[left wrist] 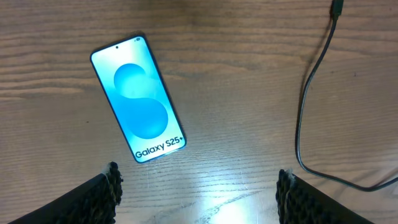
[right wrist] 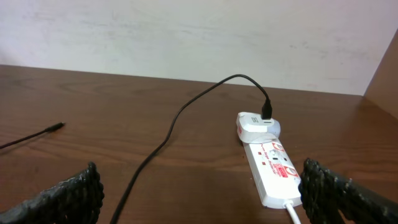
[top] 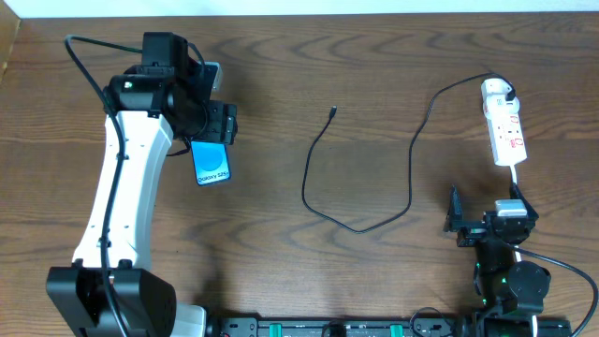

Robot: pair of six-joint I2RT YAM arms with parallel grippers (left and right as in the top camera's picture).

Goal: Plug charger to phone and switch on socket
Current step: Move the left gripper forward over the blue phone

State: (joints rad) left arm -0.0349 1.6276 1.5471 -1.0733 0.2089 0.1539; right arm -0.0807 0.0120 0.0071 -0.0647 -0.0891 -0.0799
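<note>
I see bare tabletop [left wrist: 236,74] all round the phone [left wrist: 138,98], the charger cable [left wrist: 299,130] lying well off to its right and looping across the middle, and at the right the socket [right wrist: 273,168] is open from above with that cable trailing off its adapter [right wrist: 256,127] to the left.

1. The table [top: 281,281] is dark brown wood with a visible grain running along its length.
2. A phone [left wrist: 138,98] lies flat on it, lit blue screen up, set at a slant.
3. The charger cable [top: 358,231] lies in a loose loop on the wood, its plug tip [top: 334,111] free and well apart from the phone.
4. A white power strip [top: 506,131] lies near the right side, with the white adapter [top: 496,91] plugged into its far end.
</note>
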